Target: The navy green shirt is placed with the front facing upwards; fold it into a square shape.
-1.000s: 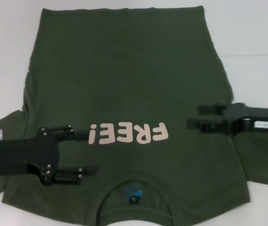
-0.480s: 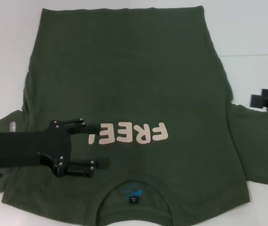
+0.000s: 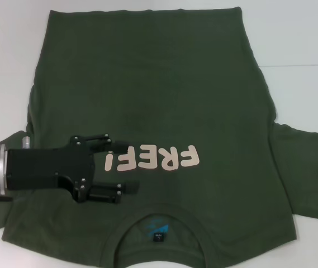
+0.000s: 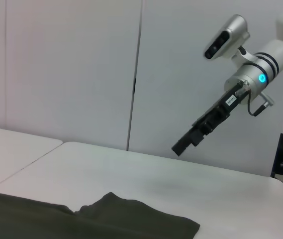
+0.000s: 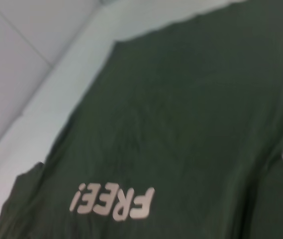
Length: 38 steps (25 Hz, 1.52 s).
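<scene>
Head view: the left gripper (image 3: 126, 169) hovers open and empty over the shirt (image 3: 159, 100), just beside the pale lettering (image 3: 150, 159); soft matte cotton lies flat on the table (image 3: 298, 39), collar nearest the robot.

Left wrist view: the right gripper (image 4: 181, 146) hangs well above the table; whether it is open cannot be told.

Right wrist view: the shirt is spread face up.

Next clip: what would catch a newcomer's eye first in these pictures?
The large dark olive-green cotton T-shirt lies spread front-up on the white table, its pale pink "FREE!" lettering across the chest and its collar nearest the robot. The black left claw hangs open over the chest beside that lettering. The right claw is raised off to the shirt's side, seen only from the left wrist.
</scene>
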Available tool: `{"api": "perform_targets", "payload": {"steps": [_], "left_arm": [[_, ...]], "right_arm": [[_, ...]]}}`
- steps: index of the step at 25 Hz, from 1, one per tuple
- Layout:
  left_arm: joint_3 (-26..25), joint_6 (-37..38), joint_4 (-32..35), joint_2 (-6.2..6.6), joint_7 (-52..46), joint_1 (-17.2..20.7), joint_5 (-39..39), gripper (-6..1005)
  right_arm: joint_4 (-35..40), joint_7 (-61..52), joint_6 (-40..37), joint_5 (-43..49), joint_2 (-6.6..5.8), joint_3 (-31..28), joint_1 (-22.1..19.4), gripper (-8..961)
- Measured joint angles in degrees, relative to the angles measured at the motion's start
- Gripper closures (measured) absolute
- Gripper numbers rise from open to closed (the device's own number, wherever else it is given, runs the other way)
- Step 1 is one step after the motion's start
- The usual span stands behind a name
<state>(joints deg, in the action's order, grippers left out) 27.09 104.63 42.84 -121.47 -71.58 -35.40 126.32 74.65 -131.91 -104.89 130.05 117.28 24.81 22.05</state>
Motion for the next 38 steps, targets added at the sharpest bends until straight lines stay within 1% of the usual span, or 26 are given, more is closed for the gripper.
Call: {"api": "perform_targets", "payload": {"steps": [4, 7, 10, 14, 19, 24, 29, 38], "left_arm": [[0.00, 0.00, -0.05, 0.00, -0.03, -0.44, 0.34, 126], [0.00, -0.10, -0.05, 0.00, 0.17, -0.52, 0.45, 126], [0.03, -0.27, -0.05, 0.02, 0.27, -0.47, 0.54, 126], [0.13, -0.48, -0.04, 0.07, 0.34, -0.09, 0.58, 126], [0.29, -0.39, -0.04, 0.04, 0.36, 0.33, 0.60, 126], [0.86, 0.39, -0.02, 0.00, 0.23, 0.64, 0.61, 126], [1.37, 1.03, 0.14, 0.00, -0.02, 0.44, 0.61, 126], [1.61, 0.86, 0.15, 0.07, -0.12, -0.04, 0.60, 126]], "right_arm": [[1.24, -6.45, -1.72, 4.47, -0.04, 0.38, 1.93, 40], [1.00, -9.43, -1.38, 9.02, -0.14, 0.39, 3.08, 40], [0.69, -11.20, -0.51, 13.92, -0.61, 0.30, 4.06, 40], [0.57, -12.35, -0.58, 18.01, -1.32, 0.21, 4.86, 40], [-1.09, -12.38, -1.90, 19.54, -2.05, 0.60, 5.90, 40], [-1.44, -12.92, -0.70, 25.30, -2.12, 1.01, 7.22, 40], [-2.88, -13.10, -0.69, 26.58, -2.04, 1.03, 7.65, 41], [-10.73, -13.16, 3.61, 26.69, -2.38, 1.03, 7.95, 41]]}}
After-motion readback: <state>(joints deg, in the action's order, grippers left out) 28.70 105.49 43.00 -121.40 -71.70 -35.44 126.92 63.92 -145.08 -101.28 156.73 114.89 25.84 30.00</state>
